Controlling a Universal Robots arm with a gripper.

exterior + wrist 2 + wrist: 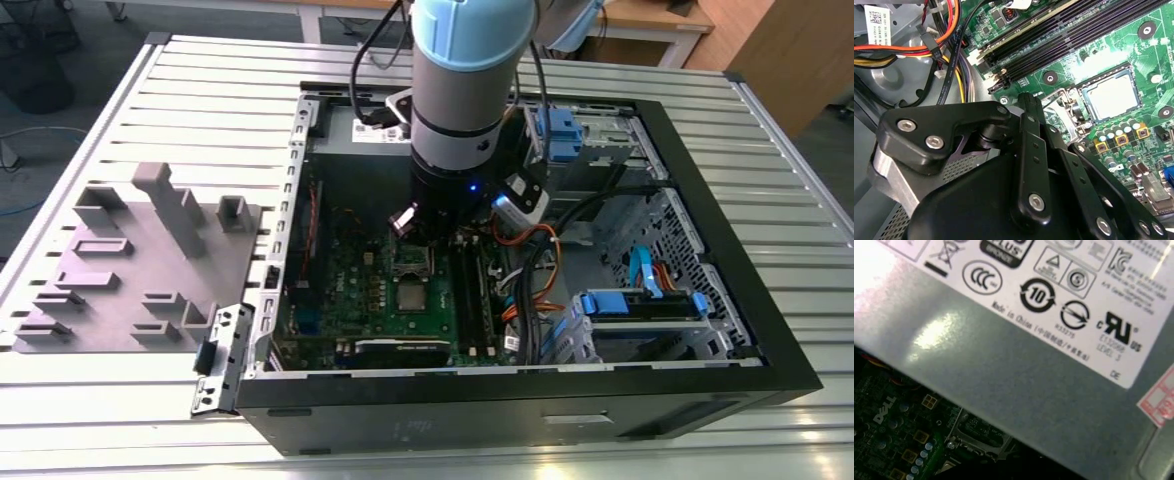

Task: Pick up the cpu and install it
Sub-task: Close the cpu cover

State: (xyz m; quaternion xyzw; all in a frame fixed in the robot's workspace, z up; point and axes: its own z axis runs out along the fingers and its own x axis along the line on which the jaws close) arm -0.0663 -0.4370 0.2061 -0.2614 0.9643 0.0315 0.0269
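A robot arm (467, 90) is reaching down into an open black computer case (747, 340), which is lying on its side on a slatted metal table (174, 90). On the exterior view's left, a grey moulded fixture (134, 250) with upright posts is sitting on the table just beside the case.

Inside the case, a green motherboard (354, 290) is facing upward. The cpu (416, 294), a small silvery square with a thin pale rim, is lying flat in the socket near the middle of the board. The gripper (427, 235) is hanging over the board close to the socket and apart from the cpu. It is carrying nothing that can be seen, and it is closed.

In the second wrist view, the gripper's black linkage bars are looming in the foreground. Past them the cpu (1111, 97) is resting inside its metal socket frame, whose hinged plate (1064, 107) appears to be swung open beside it. Long dark memory slots (1064, 35) are running alongside the socket, and a bundle of orange, yellow and black cables (946, 35) is curving off the board's edge.

In the first wrist view, a grey metal box (1004, 375) with a white label is standing close by, with a strip of motherboard (899, 440) showing next to it.
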